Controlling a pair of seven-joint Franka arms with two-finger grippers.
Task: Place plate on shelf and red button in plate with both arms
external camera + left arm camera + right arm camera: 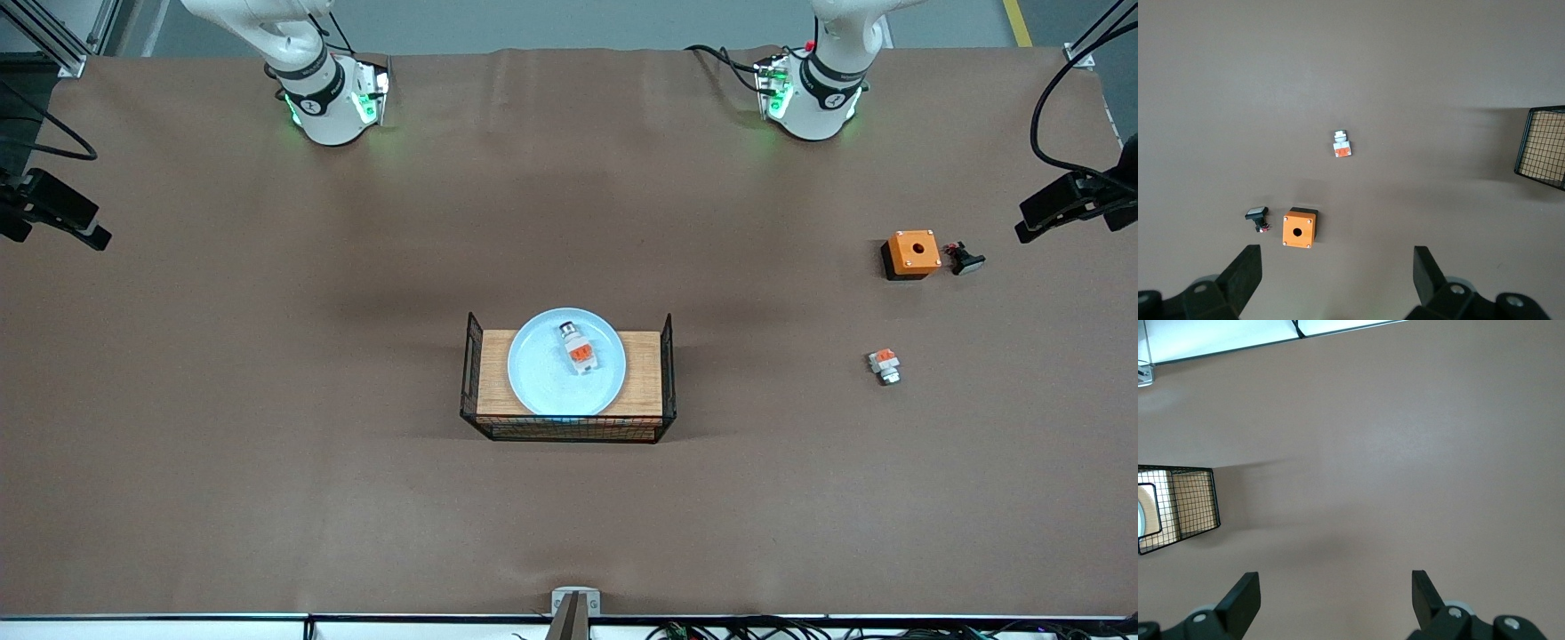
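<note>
The pale blue plate point(542, 382) lies on the wooden tray point(495, 373) inside a black wire basket point(569, 431) at the table's middle. The red button point(578, 349), white with an orange-red block and a silver end, lies on the plate. Both arms wait reached out over the table's two sides. My left gripper point(1338, 257) is open and empty, high over bare table near the orange box. My right gripper point(1336, 580) is open and empty, high over bare table toward the right arm's end. The basket's ends show in the left wrist view point(1545, 150) and the right wrist view point(1191, 503).
Toward the left arm's end lie an orange square box with a round hole point(913, 252) point(1299, 228), a small black push-button piece point(965, 260) point(1257, 217) beside it, and a stubby white-and-orange piece point(885, 364) point(1342, 144) nearer the front camera.
</note>
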